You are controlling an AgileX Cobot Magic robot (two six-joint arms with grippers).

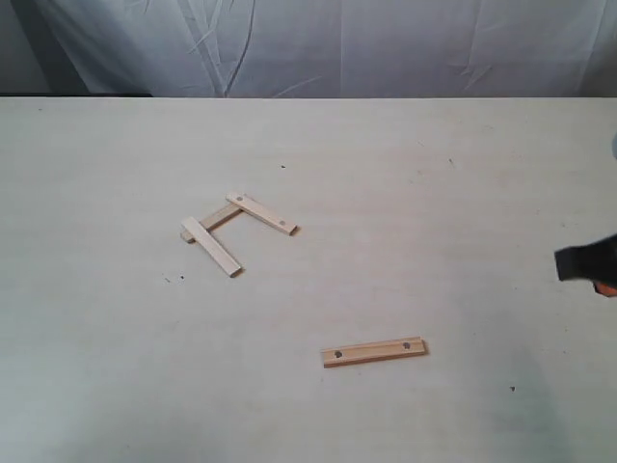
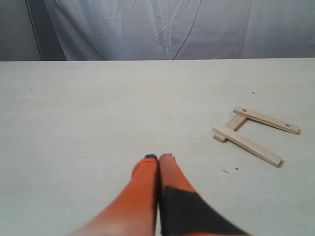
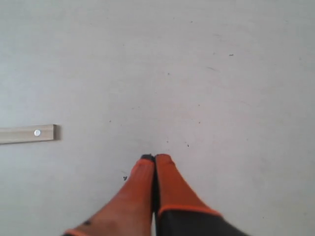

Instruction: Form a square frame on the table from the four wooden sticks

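Observation:
Three wooden sticks form an open U on the table (image 1: 405, 193). A holed stick (image 1: 262, 214) and a plain stick (image 1: 211, 246) lie across a third stick (image 1: 221, 216), its ends partly covered. The same group shows in the left wrist view: holed stick (image 2: 266, 120), plain stick (image 2: 248, 145), lower stick (image 2: 233, 124). The fourth stick (image 1: 373, 351), with holes, lies alone nearer the front; its end (image 3: 27, 133) shows in the right wrist view. My left gripper (image 2: 158, 157) is shut and empty, well away from the group. My right gripper (image 3: 154, 158) is shut and empty; its dark body (image 1: 588, 262) pokes in at the right edge.
A wrinkled white cloth backdrop (image 1: 318, 43) hangs behind the table's far edge. Small dark specks (image 1: 174, 280) dot the surface near the U.

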